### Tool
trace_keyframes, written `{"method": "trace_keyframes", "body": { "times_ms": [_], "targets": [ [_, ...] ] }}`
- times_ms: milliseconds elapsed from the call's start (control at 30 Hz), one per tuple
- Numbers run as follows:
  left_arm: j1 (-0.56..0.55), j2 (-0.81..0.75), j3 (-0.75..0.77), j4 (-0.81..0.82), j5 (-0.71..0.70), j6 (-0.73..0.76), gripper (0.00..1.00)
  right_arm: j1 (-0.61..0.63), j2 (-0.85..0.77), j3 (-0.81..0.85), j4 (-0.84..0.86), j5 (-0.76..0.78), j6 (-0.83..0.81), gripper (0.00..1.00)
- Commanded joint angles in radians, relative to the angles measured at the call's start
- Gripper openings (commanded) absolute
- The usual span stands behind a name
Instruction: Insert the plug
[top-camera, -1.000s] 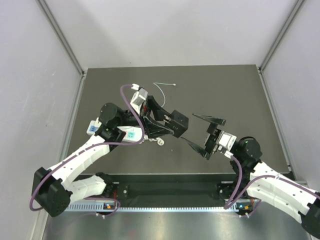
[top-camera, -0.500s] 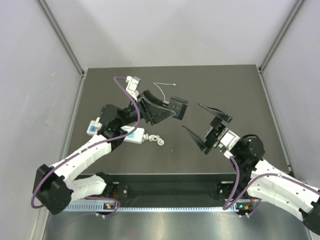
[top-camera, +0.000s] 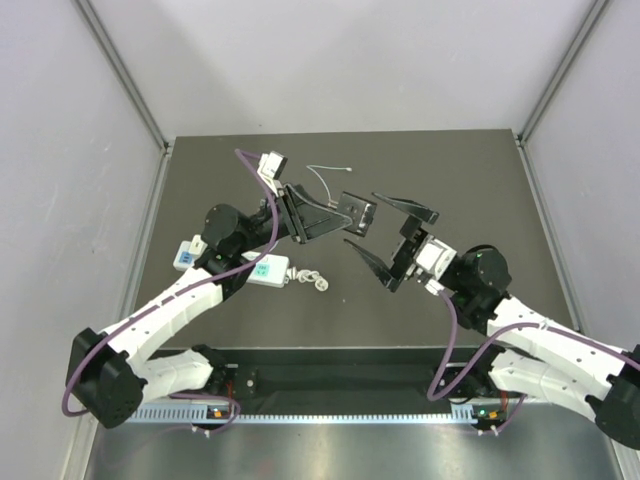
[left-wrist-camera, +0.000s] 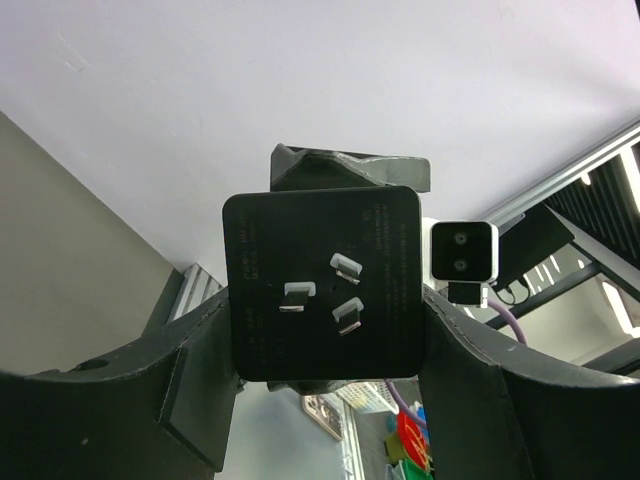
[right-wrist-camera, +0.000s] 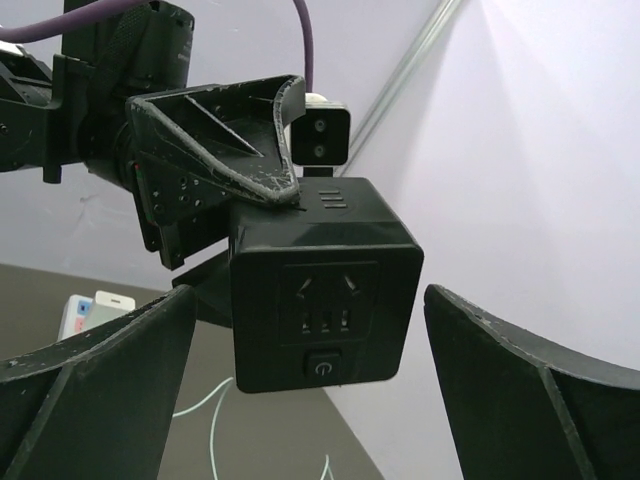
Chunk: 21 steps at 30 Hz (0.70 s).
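Left tool (top-camera: 332, 215) is clamping the plug (top-camera: 357, 212) aloft over the far middle of the surface (top-camera: 480, 180), right tool (top-camera: 370, 227) is gaping wide around it untouching, and the power strip (top-camera: 268, 268) near the left edge is awaiting insertion.

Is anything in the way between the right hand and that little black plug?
Nothing visible. The left hand holds the plug up off the table, and the right hand faces it with fingers wide open, only air between them.
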Motion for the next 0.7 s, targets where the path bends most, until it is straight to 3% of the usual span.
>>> {"method": "trace_keyframes", "body": {
  "times_ms": [0, 233, 433, 533, 600, 667],
  "targets": [
    [-0.003, -0.015, 0.049, -0.022, 0.006, 0.001, 0.00, 0.015, 0.024, 0.061, 0.036, -0.026, 0.018, 0.94],
    [-0.003, -0.002, 0.018, 0.004, 0.047, -0.033, 0.00, 0.015, 0.032, 0.038, 0.061, -0.052, 0.049, 0.81],
    [-0.003, 0.024, 0.029, -0.001, 0.092, -0.053, 0.00, 0.015, 0.045, 0.048, 0.047, -0.057, 0.055, 0.63],
    [-0.003, 0.025, 0.021, -0.007, 0.101, -0.057, 0.00, 0.017, 0.055, 0.042, 0.082, -0.057, 0.075, 0.47],
    [-0.003, 0.024, 0.009, 0.004, 0.100, -0.056, 0.01, 0.017, 0.059, 0.047, 0.087, -0.057, 0.095, 0.31],
    [-0.003, 0.022, 0.004, 0.007, 0.095, -0.047, 0.13, 0.015, 0.062, 0.048, 0.087, -0.058, 0.112, 0.13]
  ]
}}
